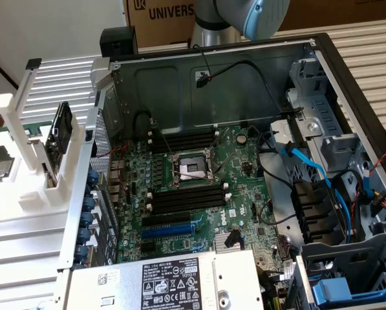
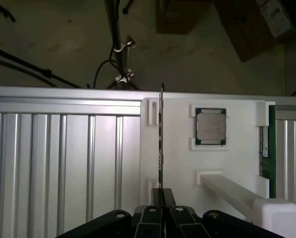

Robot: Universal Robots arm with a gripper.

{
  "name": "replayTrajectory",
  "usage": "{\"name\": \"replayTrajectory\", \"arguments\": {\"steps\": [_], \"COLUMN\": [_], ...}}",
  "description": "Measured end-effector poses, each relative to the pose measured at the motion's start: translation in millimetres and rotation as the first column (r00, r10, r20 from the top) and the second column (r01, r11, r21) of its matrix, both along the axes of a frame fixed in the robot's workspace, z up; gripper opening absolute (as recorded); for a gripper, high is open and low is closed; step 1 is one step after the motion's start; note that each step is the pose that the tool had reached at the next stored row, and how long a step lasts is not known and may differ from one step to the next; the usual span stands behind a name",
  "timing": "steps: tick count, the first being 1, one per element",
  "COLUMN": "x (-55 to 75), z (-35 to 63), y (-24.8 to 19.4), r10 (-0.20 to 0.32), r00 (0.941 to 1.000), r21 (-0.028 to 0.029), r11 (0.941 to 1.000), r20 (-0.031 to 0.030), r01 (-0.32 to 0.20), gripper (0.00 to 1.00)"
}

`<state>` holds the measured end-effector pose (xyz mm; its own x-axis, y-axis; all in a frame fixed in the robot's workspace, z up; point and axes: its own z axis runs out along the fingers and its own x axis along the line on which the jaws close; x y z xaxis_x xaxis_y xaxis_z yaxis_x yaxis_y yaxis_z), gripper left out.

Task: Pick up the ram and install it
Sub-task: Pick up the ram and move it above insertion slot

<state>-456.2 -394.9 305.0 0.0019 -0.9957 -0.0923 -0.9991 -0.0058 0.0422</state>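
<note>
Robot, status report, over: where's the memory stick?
Gripper closed on the ram, holding it. Ram on edge above white holder, outside the case.

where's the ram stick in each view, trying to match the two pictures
Exterior view: the ram is not in sight, held up by the gripper.
Wrist view: the ram is seen edge-on as a thin dark line across the holder, in line with the end effector.
Shared landmark: the white holder with its raised posts.
</note>
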Motion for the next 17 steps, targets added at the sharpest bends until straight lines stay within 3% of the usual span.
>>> {"name": "replayTrajectory", "arguments": {"steps": [10,17], "x": [15.3,35.3], "z": [37.3,53.4], "y": [-10.1,-16.1], "r10": [0.0,0.0], "r00": [0.9999,0.9999], "r21": [-0.0005,-0.0005], "r11": [1.0,1.0], "r20": [-0.0122,-0.0153], "r01": [0.0,0.0], "gripper": [0.12,0.12]}}
